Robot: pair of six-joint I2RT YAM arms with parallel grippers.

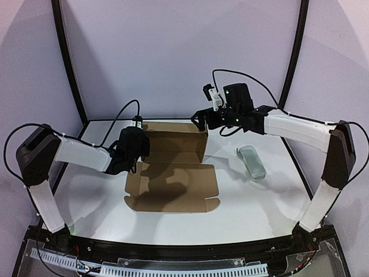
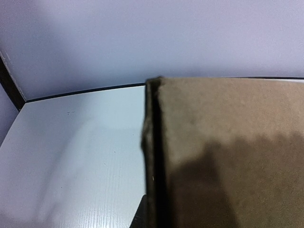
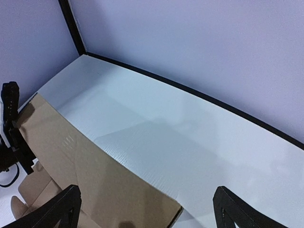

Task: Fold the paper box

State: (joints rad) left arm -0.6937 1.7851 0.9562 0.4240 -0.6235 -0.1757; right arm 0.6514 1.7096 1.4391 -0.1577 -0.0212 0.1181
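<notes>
Backdrop: pale lilac walls on three sides, with black frame posts at the rear corners.

Counter: white and matte, with a black line where it meets the rear wall.

Item 1: paper box, brown corrugated, left of centre. Its rear part stands upright as a walled tray. Its front panel lies flat toward the near edge, with small tabs at the corners.

Item 2: grey-green case, lying flat to the right of the box and apart from it.

Left hand: close against the box's left wall. Finger spacing cannot be told, as cardboard fills its wrist view.

Right hand: over the box's right rear corner, fingers spread wide and gripping nothing.

Open counter: a broad strip behind the box, the right rear quarter, and the near right.
</notes>
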